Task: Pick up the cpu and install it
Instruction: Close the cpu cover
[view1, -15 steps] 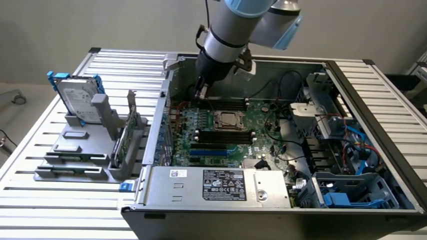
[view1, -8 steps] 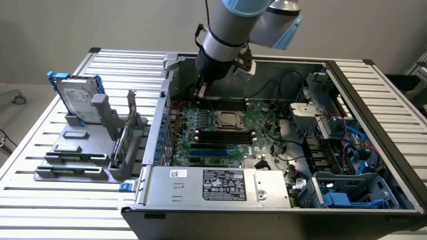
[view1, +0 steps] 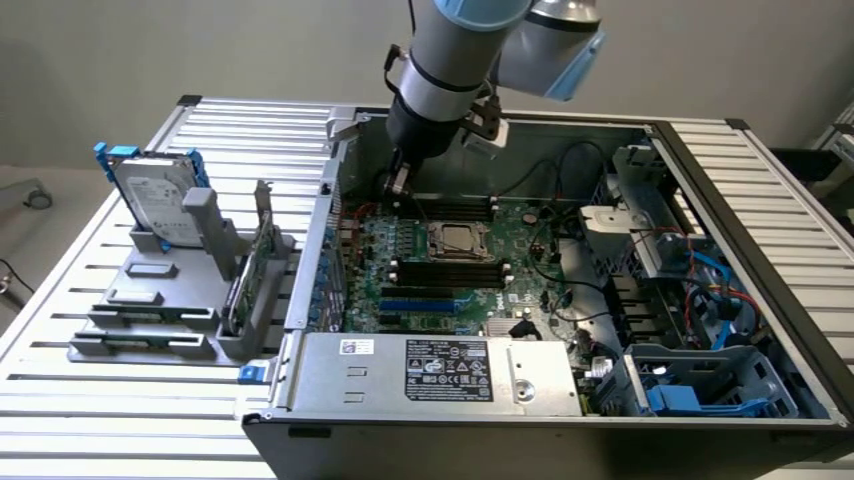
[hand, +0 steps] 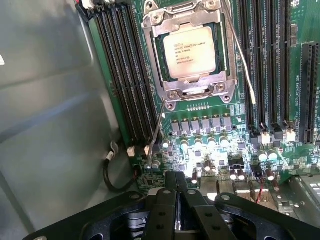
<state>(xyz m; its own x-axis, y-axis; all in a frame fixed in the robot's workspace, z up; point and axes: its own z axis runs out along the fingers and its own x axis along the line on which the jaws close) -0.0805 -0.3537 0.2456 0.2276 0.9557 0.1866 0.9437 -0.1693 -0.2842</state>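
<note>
Pincer (view1: 392, 188) closed and empty, cpu (view1: 461, 240) lying in its socket (hand: 170, 92).
At the exterior view's left, a hard drive (view1: 151, 195) stands upright in a grey rack (view1: 147, 300) on the slatted bench (view1: 120, 425). Further right, inside the open computer case (view1: 747, 300), the pincer hangs low over the motherboard (view1: 527, 235). Its fingers (hand: 169, 184) are pressed together and grip nothing. Near it, apart from the fingers, the cpu lies flat within the metal-framed socket, between rows of memory slots (hand: 125, 75).
</note>
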